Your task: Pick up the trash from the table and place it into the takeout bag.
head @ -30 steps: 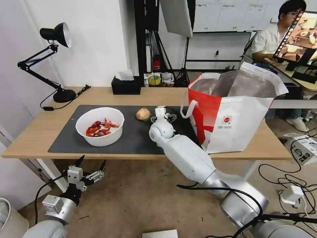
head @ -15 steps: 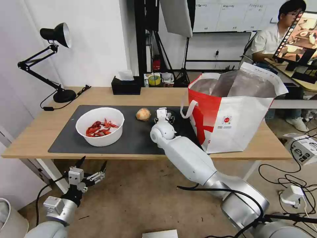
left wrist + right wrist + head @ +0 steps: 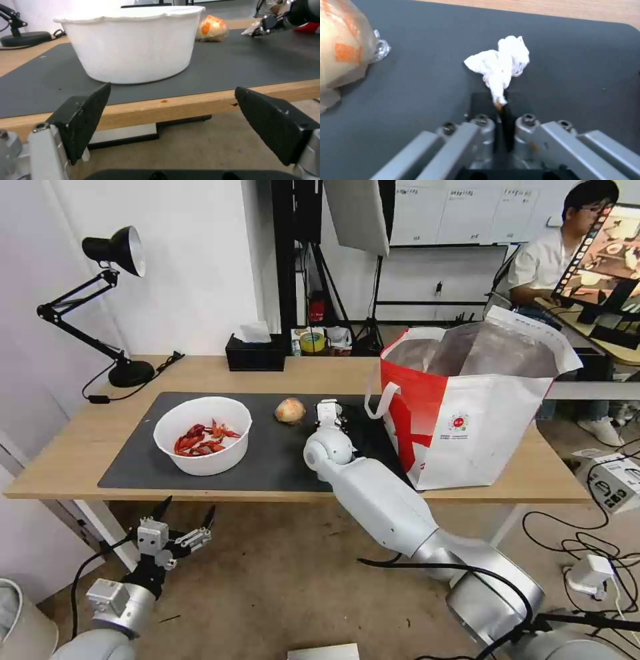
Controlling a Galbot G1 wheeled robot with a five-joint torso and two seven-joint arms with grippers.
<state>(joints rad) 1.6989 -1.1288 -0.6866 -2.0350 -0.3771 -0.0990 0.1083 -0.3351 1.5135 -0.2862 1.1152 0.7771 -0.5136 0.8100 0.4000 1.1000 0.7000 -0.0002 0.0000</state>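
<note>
While right claw (image 3: pixel 501 105) pinches tissue (image 3: pixel 501 62), mat (image 3: pixel 570 50) bare around

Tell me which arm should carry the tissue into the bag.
Right. The right gripper is shut on the crumpled tissue, close to the takeout bag. The left gripper hangs open below the table.

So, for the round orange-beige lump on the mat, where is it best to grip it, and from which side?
Probably from above, fingers closing across the middle of the round orange-beige lump. It sits alone on the dark mat, with free space on both sides, between the white bowl and the right gripper.
</note>
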